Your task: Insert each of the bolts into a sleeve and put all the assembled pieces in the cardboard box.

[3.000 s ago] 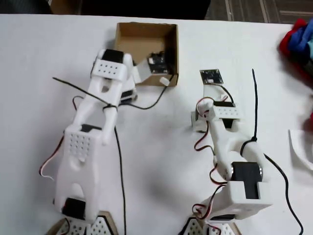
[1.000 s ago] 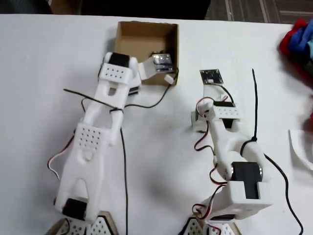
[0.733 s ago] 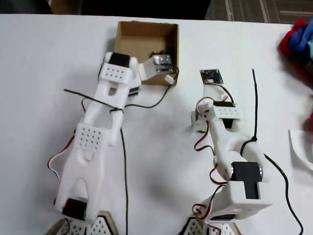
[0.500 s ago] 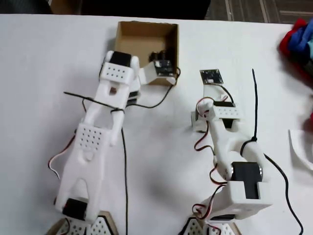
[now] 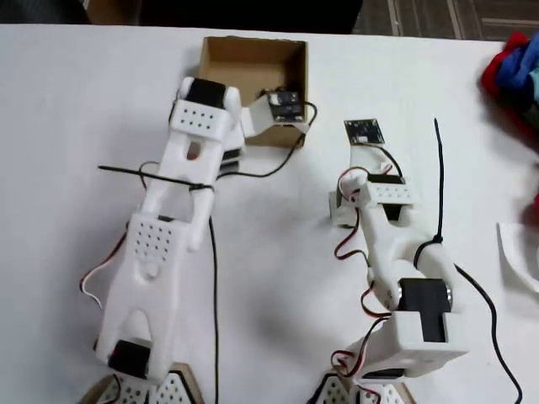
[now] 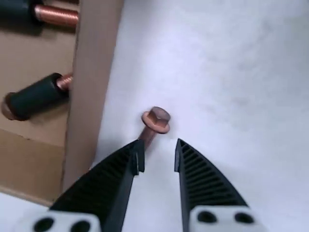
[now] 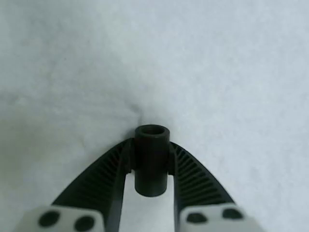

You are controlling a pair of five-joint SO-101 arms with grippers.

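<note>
**Left gripper** (image 6: 158, 155): the jaws are spread, with nothing between them. The bolt (image 6: 155, 121) lies on the table (image 6: 231, 63) just ahead of the gap. Its hexagonal head points away from the gripper, and its shank runs back to the tip of one of the fingers (image 6: 136, 155); whether the two touch cannot be told. The bolt is just beside the outer face of a wall of the box (image 6: 91, 82), on the table side.

Inside the box, two assembled pieces are seen, each a dark sleeve with a copper bolt end showing. One (image 6: 36, 95) lies near that wall and the other (image 6: 29, 12) lies farther in.

**Right gripper** (image 7: 151, 146): the jaws are pinched on a sleeve (image 7: 152, 169). The sleeve is held along the line of the fingers, with its open end standing slightly past the fingertips, above bare table.

**Overhead:** the box (image 5: 253, 55) stands close to the table's far edge, left of centre. The left arm (image 5: 189, 143) is extended to the box's near left corner. The right arm (image 5: 389, 215) is folded over the right half of the table, well apart from the box.
</note>
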